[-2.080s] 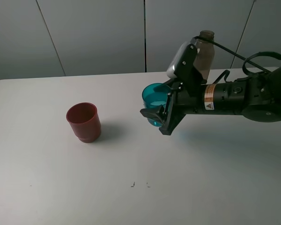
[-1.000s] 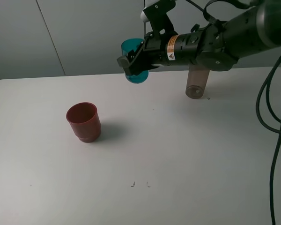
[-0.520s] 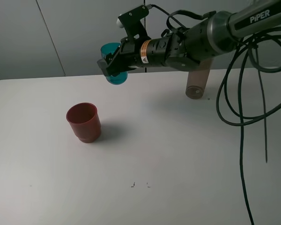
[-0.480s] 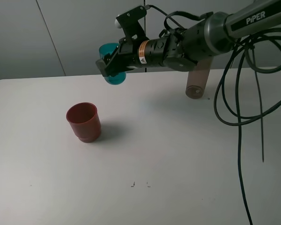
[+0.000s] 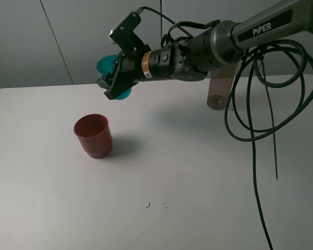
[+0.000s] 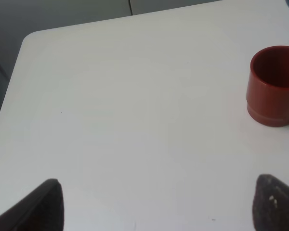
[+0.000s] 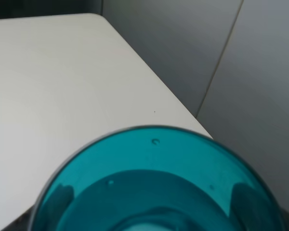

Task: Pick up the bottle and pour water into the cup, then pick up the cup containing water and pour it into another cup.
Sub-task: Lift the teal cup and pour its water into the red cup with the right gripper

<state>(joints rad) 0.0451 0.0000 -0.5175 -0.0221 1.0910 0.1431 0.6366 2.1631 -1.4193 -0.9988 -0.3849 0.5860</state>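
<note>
Teal cup moved farther left, tilted, clamped between right fingers

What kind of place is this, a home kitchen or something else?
Most likely a robotics lab or test bench, not a kitchen: a plain white table, grey wall panels behind it, and a robot arm with loose black cables.

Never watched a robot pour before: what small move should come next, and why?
Probably move the cup a bit left in the high view, over the red cup. The right gripper holds it high, off to that cup's right, so tipping now would likely spill.
</note>
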